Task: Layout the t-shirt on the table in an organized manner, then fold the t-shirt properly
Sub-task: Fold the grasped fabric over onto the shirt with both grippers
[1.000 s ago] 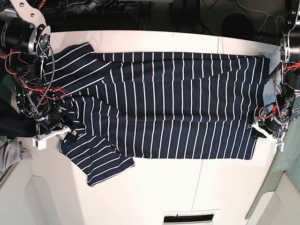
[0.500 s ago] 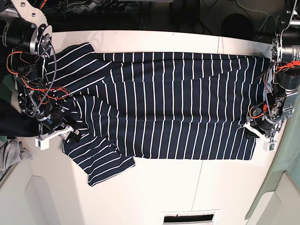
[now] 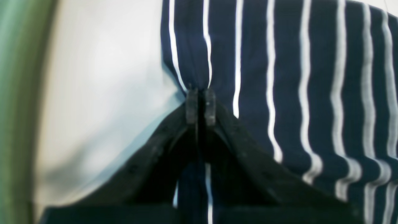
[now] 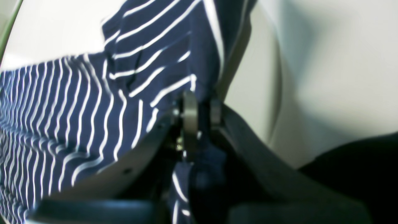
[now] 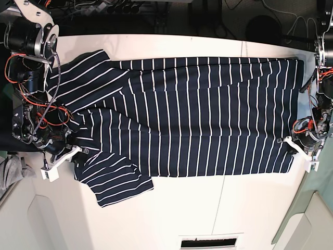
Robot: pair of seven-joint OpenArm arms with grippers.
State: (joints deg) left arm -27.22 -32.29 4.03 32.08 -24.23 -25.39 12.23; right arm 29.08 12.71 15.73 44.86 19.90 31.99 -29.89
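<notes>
The navy white-striped t-shirt (image 5: 197, 114) lies spread flat across the white table (image 5: 166, 213), sleeves at the view's left and hem at the right. My left gripper (image 5: 289, 145) is shut on the hem's lower corner. The left wrist view shows its fingertips (image 3: 201, 105) pinching the striped cloth (image 3: 295, 77) just above the table (image 3: 102, 77). My right gripper (image 5: 78, 151) is shut on the shirt near the lower sleeve. The right wrist view shows it (image 4: 201, 112) clamped on bunched cloth (image 4: 77, 109).
A small grey cloth (image 5: 10, 172) lies at the left edge. A thin seam line (image 5: 223, 203) crosses the table, and a dark slot (image 5: 208, 242) sits at its front edge. Cables and dark gear line the back. A green surface (image 5: 317, 203) borders the right.
My left gripper has closed on the hem corner, and the shirt has shifted slightly right. My right gripper has risen slightly with the sleeve end.
</notes>
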